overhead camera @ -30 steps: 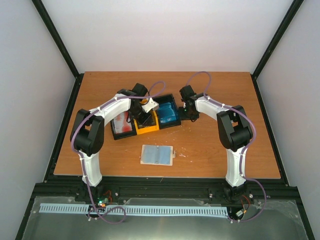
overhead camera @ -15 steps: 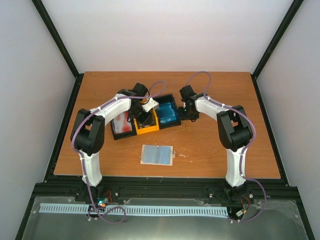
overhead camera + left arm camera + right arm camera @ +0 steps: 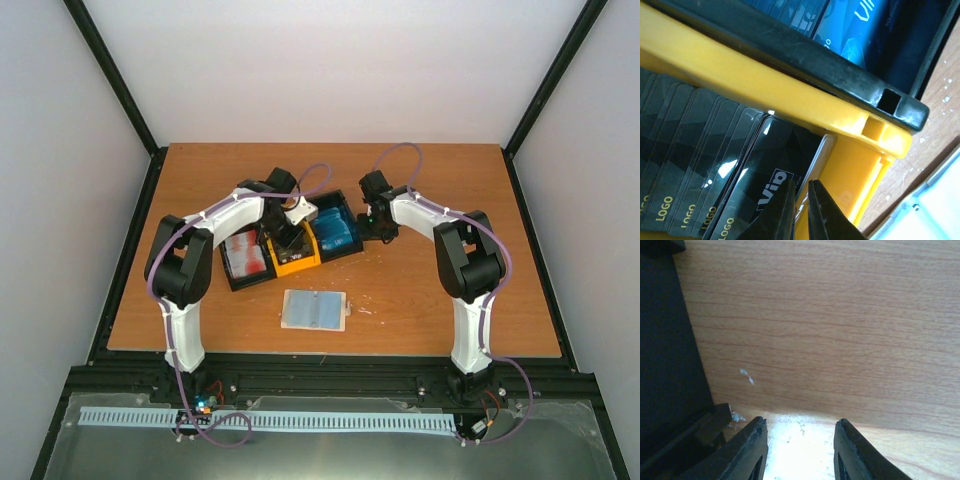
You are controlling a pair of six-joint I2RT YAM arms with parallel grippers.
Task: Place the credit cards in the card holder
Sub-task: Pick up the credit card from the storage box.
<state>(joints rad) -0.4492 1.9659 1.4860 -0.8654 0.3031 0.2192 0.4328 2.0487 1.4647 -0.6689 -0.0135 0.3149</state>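
Barely begun: holder [image 3: 314, 310] shows no cards; left tool [image 3: 800, 189] near-shut at a black card [image 3: 767, 155], grip unclear; right tool [image 3: 800, 432] open.

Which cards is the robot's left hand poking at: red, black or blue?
The black cards, in the tray's yellow middle slot; the left hand is right at them. The red cards and the blue cards sit either side.
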